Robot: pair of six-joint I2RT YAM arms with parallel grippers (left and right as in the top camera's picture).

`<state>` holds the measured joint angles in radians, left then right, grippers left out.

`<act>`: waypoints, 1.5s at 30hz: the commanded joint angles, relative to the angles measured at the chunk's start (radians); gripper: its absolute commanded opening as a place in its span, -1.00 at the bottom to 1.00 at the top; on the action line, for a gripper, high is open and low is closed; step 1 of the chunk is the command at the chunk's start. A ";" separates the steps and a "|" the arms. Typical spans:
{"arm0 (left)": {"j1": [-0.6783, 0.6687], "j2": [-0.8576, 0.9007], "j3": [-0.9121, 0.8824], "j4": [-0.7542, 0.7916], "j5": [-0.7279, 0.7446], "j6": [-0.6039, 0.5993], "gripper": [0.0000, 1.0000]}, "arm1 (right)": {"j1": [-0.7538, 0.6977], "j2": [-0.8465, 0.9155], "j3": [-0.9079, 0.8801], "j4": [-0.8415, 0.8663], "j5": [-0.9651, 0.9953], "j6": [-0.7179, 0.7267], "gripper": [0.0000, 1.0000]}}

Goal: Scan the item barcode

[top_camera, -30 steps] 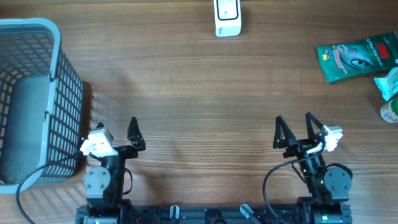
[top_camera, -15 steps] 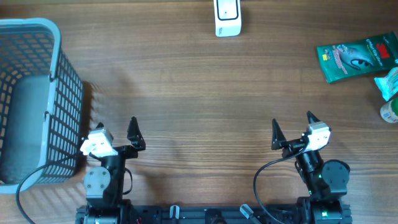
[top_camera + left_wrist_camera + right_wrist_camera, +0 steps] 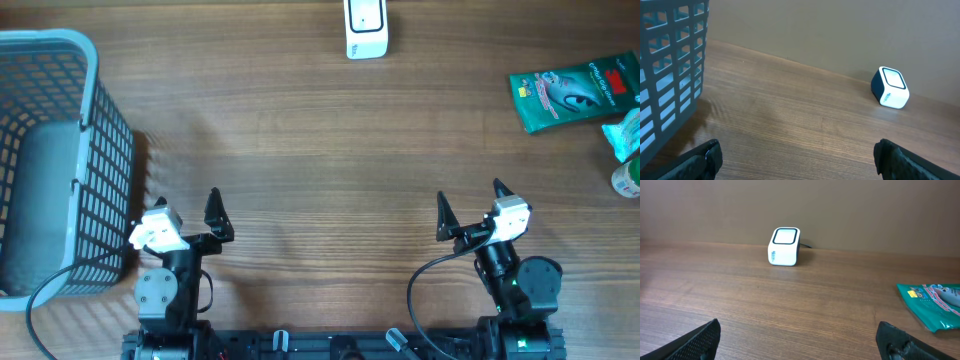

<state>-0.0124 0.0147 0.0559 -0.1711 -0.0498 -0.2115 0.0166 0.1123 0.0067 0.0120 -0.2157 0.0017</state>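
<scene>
Your right gripper has swung slightly left since a second ago; it and your left gripper gape wide, both empty (near edge). The green packet lies far right, and the scanner stands farthest back.

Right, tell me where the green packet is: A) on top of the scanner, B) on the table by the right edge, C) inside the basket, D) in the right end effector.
B: the green packet lies flat on the table at its right side, away from the open right end effector.
</scene>
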 commanded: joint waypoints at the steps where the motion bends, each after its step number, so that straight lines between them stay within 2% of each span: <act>1: 0.006 -0.008 -0.008 0.004 0.016 -0.002 1.00 | 0.003 0.004 -0.002 0.003 0.013 -0.010 1.00; 12: 0.006 -0.008 -0.007 0.004 0.016 -0.002 1.00 | 0.003 -0.005 -0.002 0.003 0.014 -0.010 0.99; 16: 0.006 -0.008 -0.008 0.004 0.016 -0.002 1.00 | 0.003 -0.110 -0.001 0.014 0.013 -0.010 0.99; 45: 0.006 -0.008 -0.008 0.004 0.016 -0.002 1.00 | 0.037 -0.109 -0.002 0.003 0.013 -0.010 0.99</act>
<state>-0.0124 0.0147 0.0559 -0.1711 -0.0498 -0.2115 0.0498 0.0174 0.0078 0.0135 -0.2153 0.0013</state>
